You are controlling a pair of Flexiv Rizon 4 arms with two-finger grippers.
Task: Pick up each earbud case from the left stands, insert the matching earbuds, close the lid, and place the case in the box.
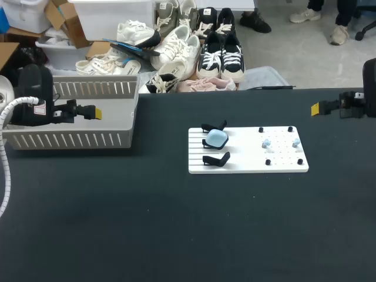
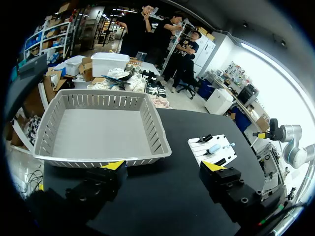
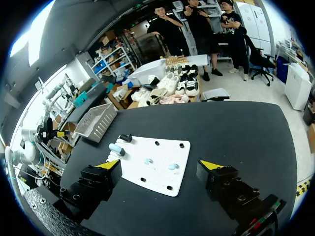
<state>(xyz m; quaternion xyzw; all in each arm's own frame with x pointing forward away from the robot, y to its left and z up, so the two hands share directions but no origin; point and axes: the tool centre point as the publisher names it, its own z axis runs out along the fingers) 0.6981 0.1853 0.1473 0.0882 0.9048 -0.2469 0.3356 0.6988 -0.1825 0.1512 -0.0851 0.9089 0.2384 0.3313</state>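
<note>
1. Worktop layout. A black worktop (image 1: 176, 235) carries 2 fixtures: a grey slatted box (image 1: 70, 140) at the left and a white board (image 1: 247, 165) near the middle. The 2 stand well apart, with bare worktop between them.

2. Board contents. The left part of the board holds 3 black stands in a row. The far stand (image 1: 213, 126) and the near stand (image 1: 216, 159) carry no case. The middle stand carries 1 light blue earbud case (image 1: 216, 138); whether its lid is up or down cannot be told. On the right part of the board lie 2 pale blue earbuds (image 1: 266, 143), apart from each other. At least 4 black pegs (image 1: 290, 128) stand around them.

3. Left arm. The left gripper (image 2: 163, 167) is open and grips no item; its yellow tips stand wide apart. It hangs at the box, whose near wall lies just ahead of the fingers in the left wrist view. The board is farther to the right, beyond the box corner.

4. Right arm. The right gripper (image 3: 158, 164) is likewise open and unloaded. It is at the worktop's right side, well apart from the board. In the right wrist view the board lies ahead of the fingers.
</note>
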